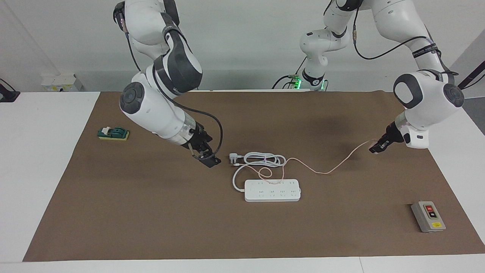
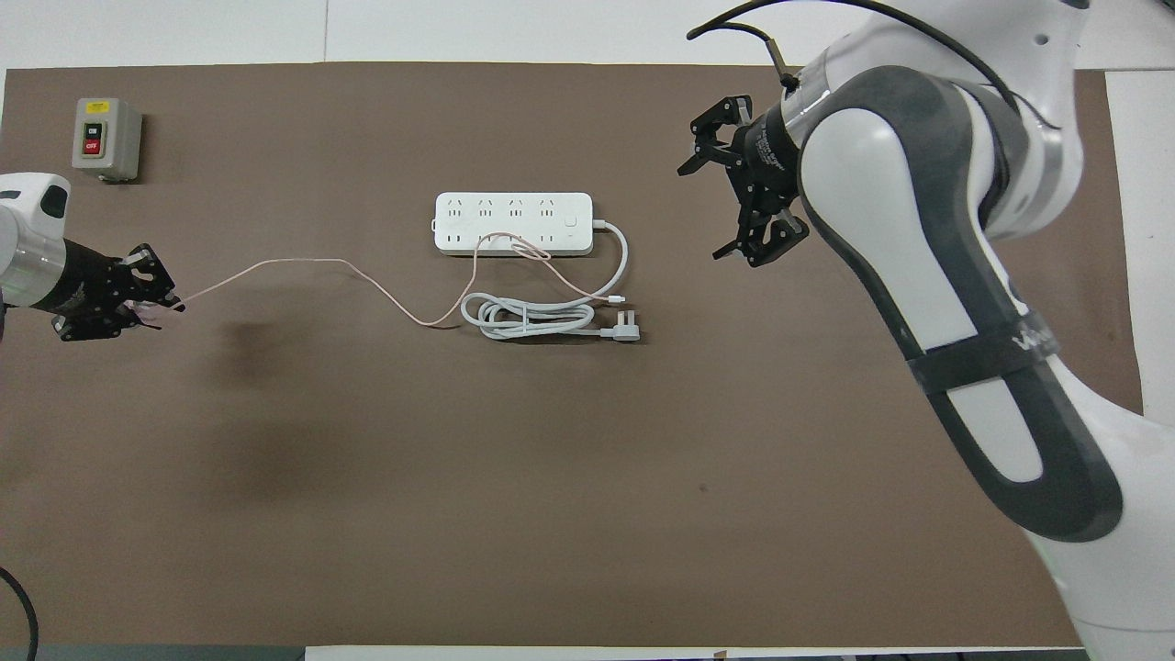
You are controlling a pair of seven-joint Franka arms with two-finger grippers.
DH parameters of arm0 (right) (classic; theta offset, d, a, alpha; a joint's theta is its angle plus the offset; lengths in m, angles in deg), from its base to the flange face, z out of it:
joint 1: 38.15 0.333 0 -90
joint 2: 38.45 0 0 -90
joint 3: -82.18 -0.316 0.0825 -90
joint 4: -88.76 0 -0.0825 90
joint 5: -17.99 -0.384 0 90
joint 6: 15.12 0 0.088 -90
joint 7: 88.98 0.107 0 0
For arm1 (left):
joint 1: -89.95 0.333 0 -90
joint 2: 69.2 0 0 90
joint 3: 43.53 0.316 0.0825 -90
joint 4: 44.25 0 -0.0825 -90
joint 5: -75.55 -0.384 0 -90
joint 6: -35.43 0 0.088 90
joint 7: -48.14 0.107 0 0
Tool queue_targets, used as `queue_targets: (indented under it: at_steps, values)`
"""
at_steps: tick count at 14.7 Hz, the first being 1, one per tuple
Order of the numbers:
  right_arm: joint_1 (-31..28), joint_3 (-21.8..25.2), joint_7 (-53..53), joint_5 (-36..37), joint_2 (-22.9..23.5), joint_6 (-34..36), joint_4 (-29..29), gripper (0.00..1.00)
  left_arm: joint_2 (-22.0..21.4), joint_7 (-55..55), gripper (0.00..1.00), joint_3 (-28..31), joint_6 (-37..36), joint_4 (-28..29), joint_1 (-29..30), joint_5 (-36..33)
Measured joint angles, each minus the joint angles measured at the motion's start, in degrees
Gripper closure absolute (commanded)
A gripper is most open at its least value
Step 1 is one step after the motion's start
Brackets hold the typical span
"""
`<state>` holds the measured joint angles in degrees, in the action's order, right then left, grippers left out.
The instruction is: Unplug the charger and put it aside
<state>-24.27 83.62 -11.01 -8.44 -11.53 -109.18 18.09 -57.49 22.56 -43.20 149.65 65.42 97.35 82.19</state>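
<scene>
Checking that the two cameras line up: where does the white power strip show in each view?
Facing view: the power strip lies at mid-table, just below centre, farther from the robots than its coiled white cord.
Overhead view: the power strip lies above centre, again farther from the robots than the coiled cord.
Shared landmark: the grey switch box, at the left arm's end of the table.

I see open mat (image 1: pixel 151 212) around my power strip (image 1: pixel 273 190), coiled cord (image 1: pixel 261 159) crowding its robot-facing edge, pink cable (image 1: pixel 333 167) strung toward the left arm's end
</scene>
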Motion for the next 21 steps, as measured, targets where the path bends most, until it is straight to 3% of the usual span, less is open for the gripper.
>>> queue_targets:
  at_steps: [2,5,9,15,21]
  values:
    - [-1.87,0.04,-5.02,2.09,-2.46,3.9,-0.07,0.0,-1.17,0.65,0.0,-0.03,2.35,3.09,-0.68,0.0]
    - [-4.75,0.08,-15.27,5.96,-5.19,8.16,-0.17,0.0,-2.31,0.95,0.0,-0.07,3.37,5.19,-1.84,0.0]
    - [-7.67,0.1,-33.28,11.99,-8.42,10.83,-0.29,0.0,-3.19,1.9,0.0,-0.06,2.52,3.74,-1.93,-0.01]
    - [-9.28,0.13,-56.54,19.13,-13.25,11.1,-1.7,0.0,-3.34,6.87,0.0,-0.1,-8.72,-6.26,-3.03,-1.95]
    - [-12.77,0.15,-79.64,24.93,-18.4,11.1,-5.35,0.0,-5.97,16.02,0.0,-0.15,-17.84,-9.86,-4.77,-2.96]
